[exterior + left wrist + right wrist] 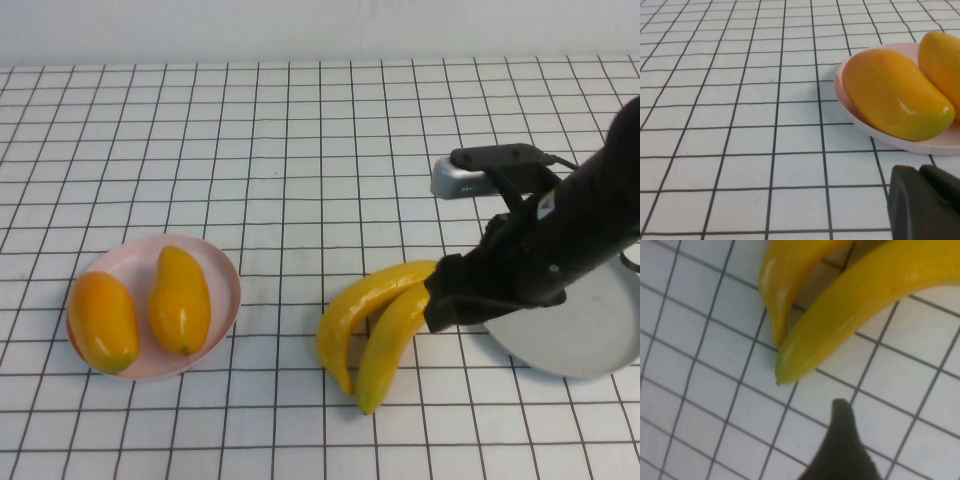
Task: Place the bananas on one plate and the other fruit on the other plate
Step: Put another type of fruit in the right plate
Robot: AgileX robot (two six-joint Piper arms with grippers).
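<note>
Right gripper (440,300) at stem end of both bananas (375,325), just left of grey plate (590,340); whether it grips them, cannot tell. Two mango-like fruits (145,305) lie on pink plate (225,270). Left gripper (925,205) near pink plate, opening unclear

**Right gripper at the banana stems, mangoes on pink plate**

The right gripper (440,300) is raised above the table at the stem end of the two bananas (375,325), which reach away from the jaws toward the robot's left and lie side by side on the gridded tablecloth (300,150). Behind the jaws, under the arm, lies the grey plate (590,335). Well beyond the banana tips, the pink plate (215,265) holds both orange-yellow fruits (140,310).
</note>
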